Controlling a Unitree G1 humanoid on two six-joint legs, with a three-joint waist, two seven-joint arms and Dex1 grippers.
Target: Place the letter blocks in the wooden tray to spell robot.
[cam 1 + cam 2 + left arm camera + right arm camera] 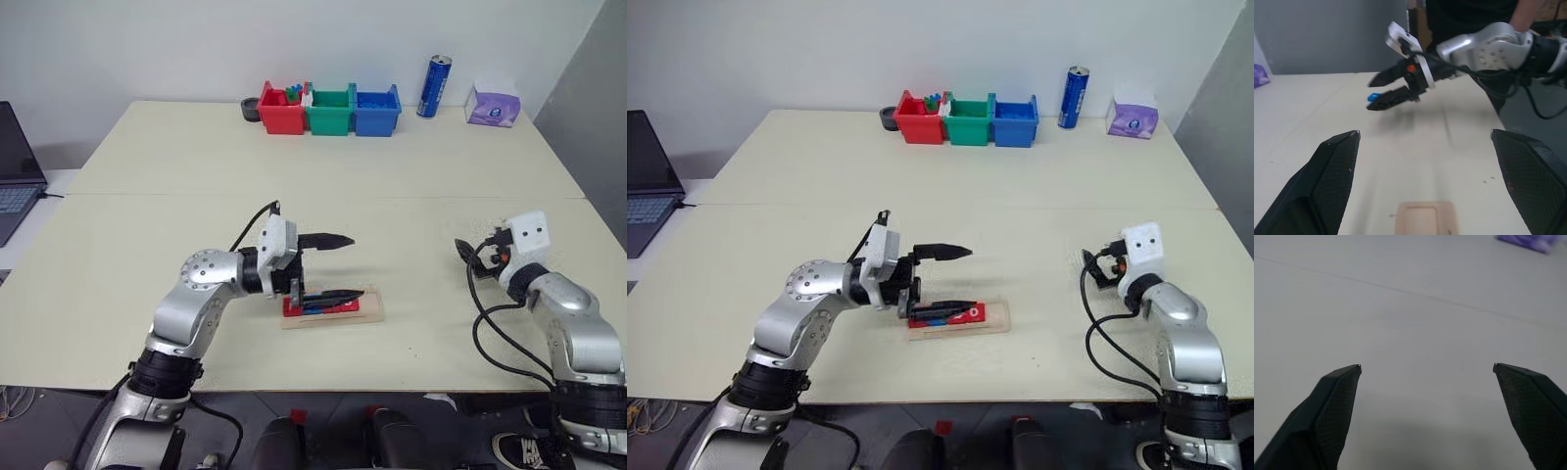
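Now: wooden tray (333,313) lies on the pale table (147,157), near its front edge. Red letter blocks (965,313) sit in the tray's groove twd its left end; white marks on them, letters not readable. Right end of tray bare wood.

L gripper (358,266) directly over the tray, pointing level twd robot's R. Fingers spread wide, nothing betw them. Lower finger (333,294) runs well above the blocks and covers part of them; no contact w/ blocks. Upper finger well above tray.

R gripper (1426,365) well apart from the tray, off to its right, above bare table. Own wrist view: fingers spread wide, plain tabletop betw them, nothing gripped. L wrist view: small blue piece (1373,97) at the R gripper's fingers; can't tell if it is a letter block or whether it is pinched.

Beyond the tray, at far side of table: red bin (281,113), green bin (329,113), blue bin (376,113) side by side. Blue can (433,86) upright to the right of the bins
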